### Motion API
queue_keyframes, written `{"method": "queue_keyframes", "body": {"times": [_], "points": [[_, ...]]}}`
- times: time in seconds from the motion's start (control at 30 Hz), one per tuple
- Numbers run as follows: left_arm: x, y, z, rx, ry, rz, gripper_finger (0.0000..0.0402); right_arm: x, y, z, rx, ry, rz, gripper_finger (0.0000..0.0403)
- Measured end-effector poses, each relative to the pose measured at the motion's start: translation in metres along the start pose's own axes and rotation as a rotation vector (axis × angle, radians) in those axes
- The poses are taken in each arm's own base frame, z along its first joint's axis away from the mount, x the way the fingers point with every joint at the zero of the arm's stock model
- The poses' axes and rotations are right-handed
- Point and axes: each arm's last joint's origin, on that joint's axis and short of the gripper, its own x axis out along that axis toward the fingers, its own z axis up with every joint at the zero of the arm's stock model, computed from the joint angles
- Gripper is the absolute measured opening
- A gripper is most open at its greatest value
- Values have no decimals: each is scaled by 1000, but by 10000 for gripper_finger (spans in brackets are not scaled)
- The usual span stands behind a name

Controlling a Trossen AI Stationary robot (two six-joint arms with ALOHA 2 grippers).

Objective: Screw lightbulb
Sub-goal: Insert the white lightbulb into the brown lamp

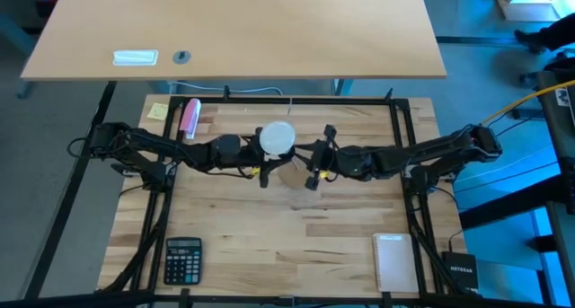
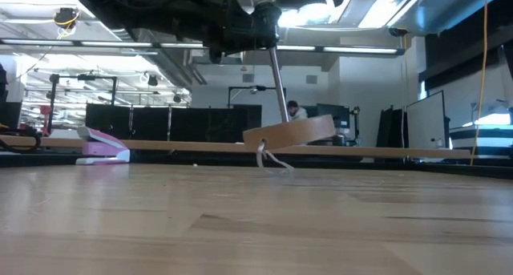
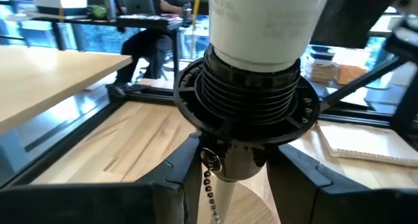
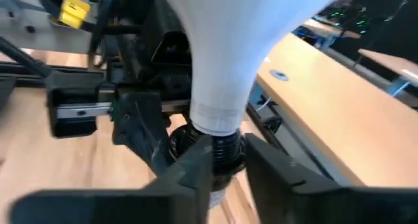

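**Bulb seated in a socket held up between two arms**

Pale wooden planks make up the desk, framed by black rails, with a second lighter tabletop beyond it. Near the middle of the desk both arms meet. The left pincer is clamped on the metal neck under the black socket, its fingers pressing from both sides, a bead chain dangling between them. The lightbulb sits upright with its narrow base in that socket, its white globe showing from above between the two arms. The right pincer sits at the bulb's base, its fingers close together beside the narrow neck where the bulb meets the socket threads. From desk level, the round wooden base of the lamp is tilted, lifted clear off the planks, with its thin rod rising to the arms. A pink stapler, a calculator and a notepad lie apart from the work.
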Motion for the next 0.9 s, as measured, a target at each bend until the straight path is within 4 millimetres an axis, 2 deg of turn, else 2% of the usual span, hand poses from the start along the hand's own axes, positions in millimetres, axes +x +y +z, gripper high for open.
{"method": "queue_keyframes", "body": {"times": [0.1, 0.2, 0.33, 0.43, 0.6, 0.73, 0.9], "points": [[0, -2, 0, 29, 3, -71, 124, -8, -6, 3, 7, 1, 66, 152], [-1, -5, 0, 63, 5, -211, 124, -7, -12, 5, 38, -19, 211, 201], [-2, -9, -1, 95, 1, -400, 124, 8, -23, 5, 141, -63, 436, 251], [-2, -11, -2, 110, 2, -468, 124, 23, -25, 2, 201, -104, 589, 274], [1, -7, -8, 90, 37, -495, 124, 40, -24, 2, 269, -213, 816, 283], [2, -4, -10, 64, 51, -518, 123, 48, -21, -3, 285, -218, 851, 275], [2, -3, -10, 60, 49, -529, 123, 50, -19, -6, 271, -199, 859, 254]]}}
